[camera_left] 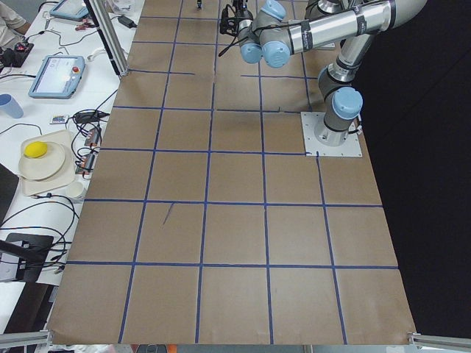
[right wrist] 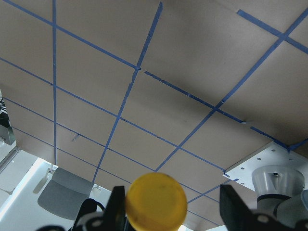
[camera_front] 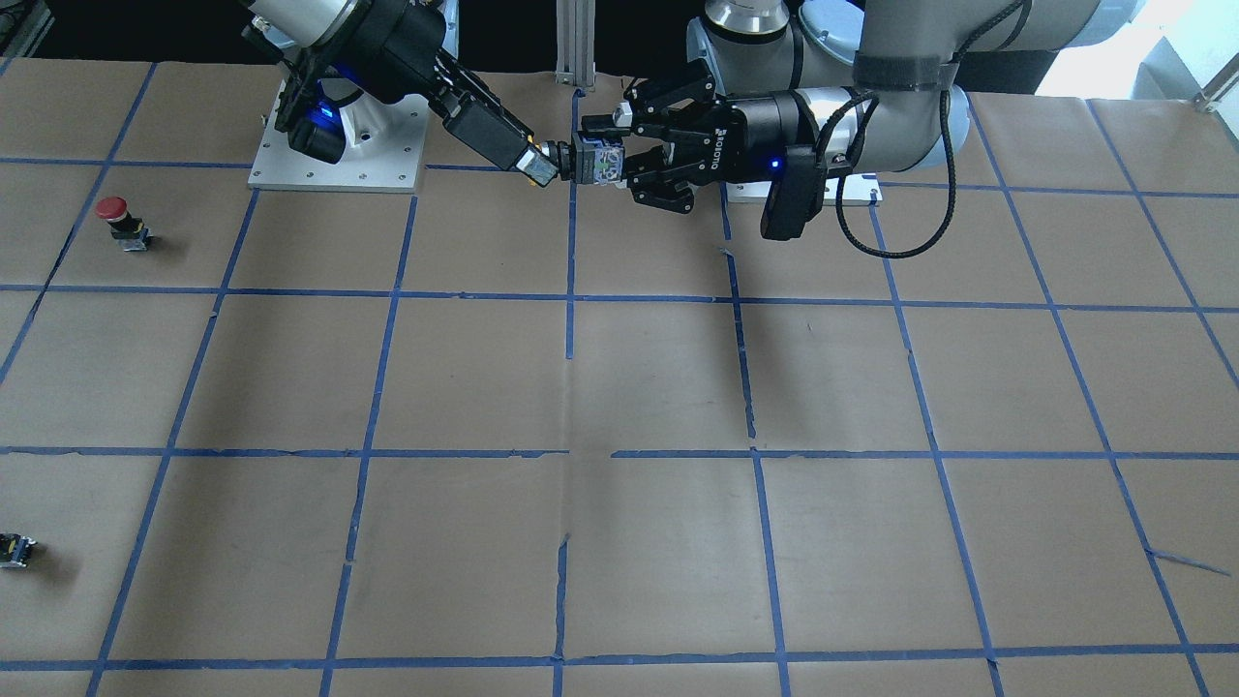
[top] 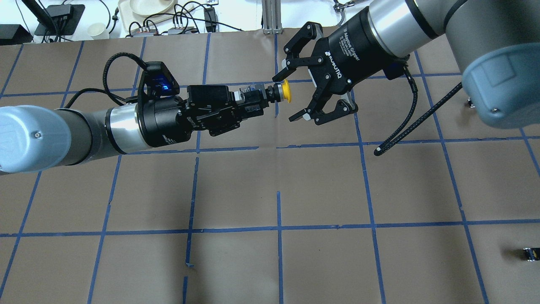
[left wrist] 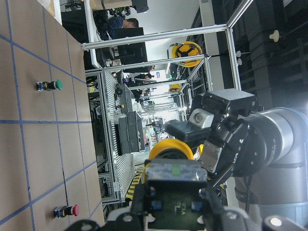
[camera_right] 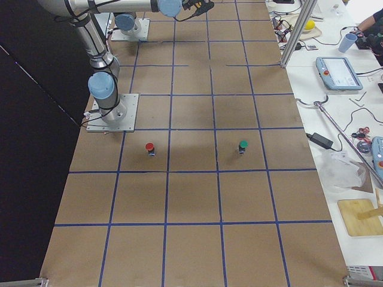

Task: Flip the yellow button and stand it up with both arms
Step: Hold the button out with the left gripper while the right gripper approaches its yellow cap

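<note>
The yellow button (top: pixel 287 92) is held level in the air over the table's far middle. My left gripper (top: pixel 256 99) is shut on its greyish block base (camera_front: pixel 596 161), with the cap pointing at my right gripper (top: pixel 285 98). The right gripper is open, one finger on each side of the cap and not touching it. In the right wrist view the yellow cap (right wrist: pixel 156 202) sits between the spread fingers (right wrist: pixel 115 208). The left wrist view shows the base (left wrist: pixel 175 174) held, with the cap (left wrist: pixel 168 149) beyond it.
A red-capped button (camera_front: pixel 114 219) stands near the table's end on my right. A green-capped button (camera_right: pixel 242 145) stands nearby. The table (camera_front: pixel 658 387) is brown paper with a blue tape grid.
</note>
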{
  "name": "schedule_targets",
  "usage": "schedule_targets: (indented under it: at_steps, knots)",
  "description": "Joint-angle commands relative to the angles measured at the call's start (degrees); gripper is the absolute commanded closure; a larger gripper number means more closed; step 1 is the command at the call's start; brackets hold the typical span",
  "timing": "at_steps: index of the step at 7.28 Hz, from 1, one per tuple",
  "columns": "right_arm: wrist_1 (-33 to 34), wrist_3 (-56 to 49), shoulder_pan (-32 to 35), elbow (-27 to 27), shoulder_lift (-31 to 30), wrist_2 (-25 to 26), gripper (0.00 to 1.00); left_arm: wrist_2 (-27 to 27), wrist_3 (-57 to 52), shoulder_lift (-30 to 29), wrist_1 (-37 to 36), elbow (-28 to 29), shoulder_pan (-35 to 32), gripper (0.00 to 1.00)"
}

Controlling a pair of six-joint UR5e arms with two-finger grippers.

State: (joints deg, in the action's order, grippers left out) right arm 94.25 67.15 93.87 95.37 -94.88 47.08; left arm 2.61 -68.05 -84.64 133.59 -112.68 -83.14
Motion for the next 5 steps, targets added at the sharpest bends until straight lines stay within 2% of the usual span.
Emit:
schedule_targets:
  at_steps: [1,2,3,4,5]
  knots:
    - [0.14,0.0,-0.09,-0.01,0.05,-0.41,0.64,-0.06,-0.07,-0.09,0.0,-0.08,0.0,0.8]
    - [0.14,0.0,-0.18,-0.01,-0.04,-0.42,0.68,-0.06,0.02,0.0,0.0,0.0,0.0,0.78]
    - [0.06,0.09,-0.35,-0.18,-0.04,-0.42,0.7,-0.15,0.02,0.0,0.0,-0.08,0.0,0.68]
    - [0.06,0.09,-0.35,-0.18,-0.04,-0.42,0.7,-0.59,-0.15,-0.17,0.0,-0.08,0.0,0.38]
    - [0.14,0.09,-0.44,-0.27,-0.04,-0.42,0.7,-0.59,-0.15,-0.35,-0.08,-0.08,0.0,0.0]
